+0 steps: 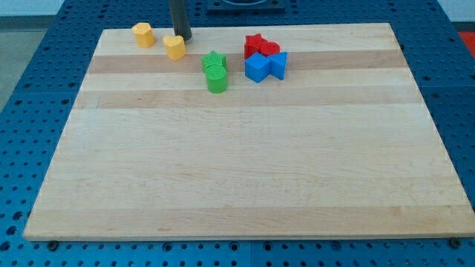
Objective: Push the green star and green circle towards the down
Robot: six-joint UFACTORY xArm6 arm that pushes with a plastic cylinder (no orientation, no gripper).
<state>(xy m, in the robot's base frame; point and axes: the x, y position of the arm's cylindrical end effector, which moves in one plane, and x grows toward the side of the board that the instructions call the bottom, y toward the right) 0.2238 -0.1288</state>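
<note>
The green star (214,61) lies near the view's top, a little left of centre. The green circle (217,78) sits right below it, touching it. My tip (180,37) is at the board's top edge, up and to the left of the green star, just above a yellow block (174,47). The tip touches neither green block.
Another yellow block (144,35) lies at the top left. Two red blocks (260,46) and two blue blocks (265,67) cluster to the right of the green pair. The wooden board (245,163) rests on a blue perforated table.
</note>
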